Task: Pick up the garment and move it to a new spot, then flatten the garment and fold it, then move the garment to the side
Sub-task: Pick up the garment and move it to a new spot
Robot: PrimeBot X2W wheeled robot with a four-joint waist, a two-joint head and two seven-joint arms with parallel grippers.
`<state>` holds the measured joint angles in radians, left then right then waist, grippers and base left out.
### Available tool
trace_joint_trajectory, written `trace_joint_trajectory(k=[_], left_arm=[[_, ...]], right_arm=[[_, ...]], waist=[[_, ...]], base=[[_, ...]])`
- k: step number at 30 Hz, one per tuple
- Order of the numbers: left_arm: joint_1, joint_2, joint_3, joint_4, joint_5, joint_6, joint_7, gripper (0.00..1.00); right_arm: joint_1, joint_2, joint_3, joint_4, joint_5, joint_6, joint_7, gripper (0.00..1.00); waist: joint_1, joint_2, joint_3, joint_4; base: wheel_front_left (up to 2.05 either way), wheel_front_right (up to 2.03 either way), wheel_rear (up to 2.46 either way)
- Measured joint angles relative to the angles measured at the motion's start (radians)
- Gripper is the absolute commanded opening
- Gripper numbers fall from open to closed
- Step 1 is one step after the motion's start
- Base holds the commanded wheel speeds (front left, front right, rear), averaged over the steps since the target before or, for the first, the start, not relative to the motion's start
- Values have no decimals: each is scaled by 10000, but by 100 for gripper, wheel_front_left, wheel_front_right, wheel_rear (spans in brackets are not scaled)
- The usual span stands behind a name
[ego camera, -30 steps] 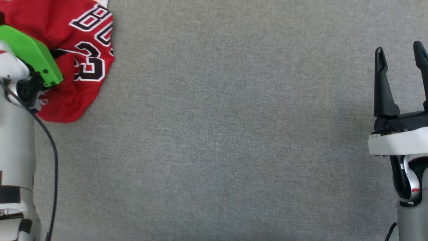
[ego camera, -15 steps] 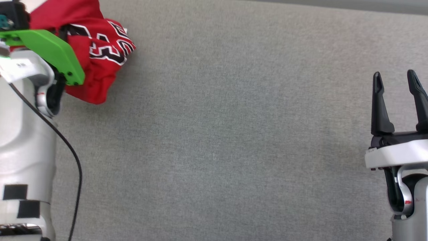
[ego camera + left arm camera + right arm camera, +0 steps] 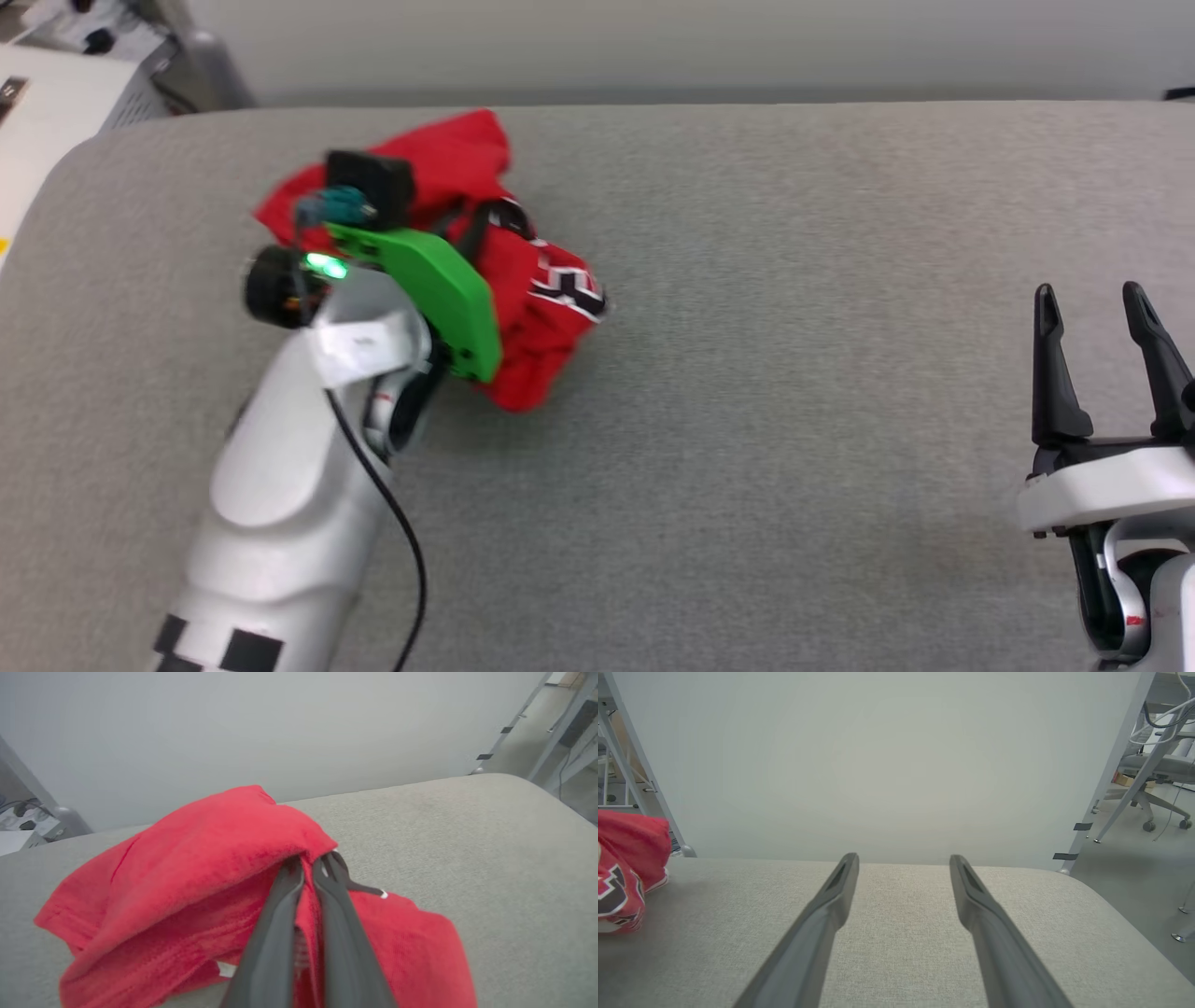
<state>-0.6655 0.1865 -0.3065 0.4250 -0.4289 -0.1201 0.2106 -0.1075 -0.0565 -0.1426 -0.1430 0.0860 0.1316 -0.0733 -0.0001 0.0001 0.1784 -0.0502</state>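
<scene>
Red garment (image 3: 537, 327), bunched at upper left, is pinched tight by the left gripper (image 3: 308, 865); the right gripper (image 3: 1089, 291) is held spread and empty at lower right.

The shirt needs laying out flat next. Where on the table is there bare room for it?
The widest bare stretch of the table lies between the bunched shirt and the open right end effector, from far edge to near edge. It is crowded at the far left, where the left end effector is shut on the shirt.
</scene>
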Motion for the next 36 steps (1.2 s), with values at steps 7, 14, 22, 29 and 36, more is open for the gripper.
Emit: trace_joint_trajectory(k=[7, 14, 22, 29, 36], left_arm=[[291, -441, -2767, -932, -437, -50, 222, 0], [301, -648, -6903, -1179, -1534, -79, 433, 0], [453, -627, -7148, -305, -1620, 33, -794, 100], [743, -600, -6590, -681, -1344, 754, -2583, 100], [1396, -255, -5647, -1335, -1292, 1687, -4057, 100]], right_arm=[[260, 52, -316, -31, 140, 0, 73, 100], [250, 50, -405, -6, 696, 0, -105, 100], [42, 58, -443, 224, 763, 0, -326, 100], [-8, 67, -351, 339, 583, 0, -316, 100], [170, 73, -173, 291, 393, 0, -40, 100]], waist=[[0, 0, -252, -1033], [0, 0, 298, -1824], [0, 0, 1263, -1745], [1, 0, 1060, -1401], [1, 0, 375, -980]], base=[[0, 0, 0], [0, 0, 0], [0, 0, 0], [0, 0, 0], [0, 0, 0]])
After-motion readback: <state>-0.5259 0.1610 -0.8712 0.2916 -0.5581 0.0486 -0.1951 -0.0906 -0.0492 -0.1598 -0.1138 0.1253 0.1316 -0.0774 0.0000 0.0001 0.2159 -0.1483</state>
